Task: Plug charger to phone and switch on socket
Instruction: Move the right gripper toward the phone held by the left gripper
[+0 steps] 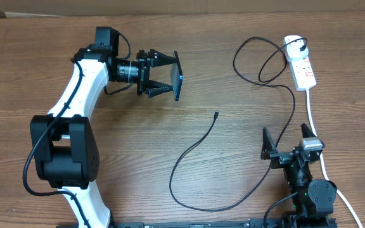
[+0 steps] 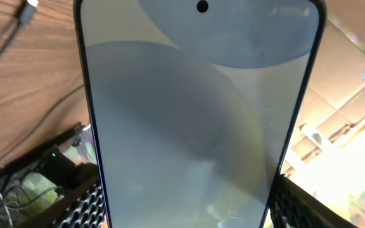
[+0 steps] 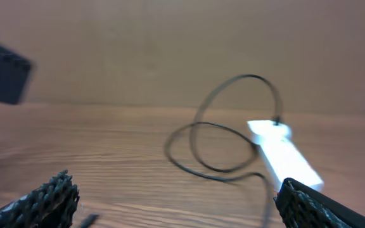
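Glassy, slick: clamped phone [image 1: 179, 77] edgewise in left gripper [image 1: 168, 76], held right gripper [image 3: 179, 201] open, reckoned on pinching floppy charger [image 1: 192, 149] behind tip [image 1: 216, 114].

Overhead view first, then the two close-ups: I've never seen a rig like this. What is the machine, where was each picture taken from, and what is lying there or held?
These are two robot arms at a wooden table, each ending in a two-finger gripper. The overhead picture looks straight down from a fixed camera. The other two come from cameras on the wrists. The left gripper clamps the phone on edge, and its screen fills the left wrist view. The right gripper is open and empty. Its blurred view looks toward the socket, a white power strip. The charger, a thin black cable, lies loose on the table, with its tip free and its other end at the strip.
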You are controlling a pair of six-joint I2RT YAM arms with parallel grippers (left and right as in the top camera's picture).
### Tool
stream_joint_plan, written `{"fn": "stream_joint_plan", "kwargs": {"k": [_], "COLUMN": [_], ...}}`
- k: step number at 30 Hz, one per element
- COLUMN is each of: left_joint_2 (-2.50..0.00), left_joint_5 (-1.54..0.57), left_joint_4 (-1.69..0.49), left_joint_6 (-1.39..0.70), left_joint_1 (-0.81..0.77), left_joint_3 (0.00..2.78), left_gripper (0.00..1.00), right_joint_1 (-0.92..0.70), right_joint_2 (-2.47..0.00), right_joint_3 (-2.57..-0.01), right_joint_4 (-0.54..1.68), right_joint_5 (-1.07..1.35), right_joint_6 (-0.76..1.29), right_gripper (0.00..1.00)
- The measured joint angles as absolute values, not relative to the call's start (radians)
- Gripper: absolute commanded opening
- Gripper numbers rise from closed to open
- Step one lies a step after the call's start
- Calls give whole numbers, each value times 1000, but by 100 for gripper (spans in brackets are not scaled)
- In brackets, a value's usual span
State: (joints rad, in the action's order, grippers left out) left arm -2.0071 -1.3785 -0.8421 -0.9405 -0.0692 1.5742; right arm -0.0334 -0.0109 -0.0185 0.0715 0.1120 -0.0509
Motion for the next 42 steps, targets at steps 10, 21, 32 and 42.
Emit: {"fn": "stream_joint_plan", "kwargs": {"k": [10,21,32,42], "left_joint_2": [-2007,-2007,-2007,-2007], "left_joint_5": [-1430,-1439,-1440,-1440], "left_joint_4": [-842,-837,-835,-833], "left_joint_6": [-1078,-1127,-1127,-1127], "left_joint_1": [-69,-69,-69,-69], "left_joint_3": [1574,1574,1574,1573], "left_gripper": [70,70,70,70], "right_joint_1": [-33,-35,-35,-35], "right_joint_2": [-12,-11,-123,-686], "right_joint_3": [-19,-19,-398,-1165], "right_joint_4": [-42,-545,-236,868], "right_joint_5": [721,1196,863,561], "right_joint_6": [-44,239,302,135], "right_gripper": [100,100,100,100]}}
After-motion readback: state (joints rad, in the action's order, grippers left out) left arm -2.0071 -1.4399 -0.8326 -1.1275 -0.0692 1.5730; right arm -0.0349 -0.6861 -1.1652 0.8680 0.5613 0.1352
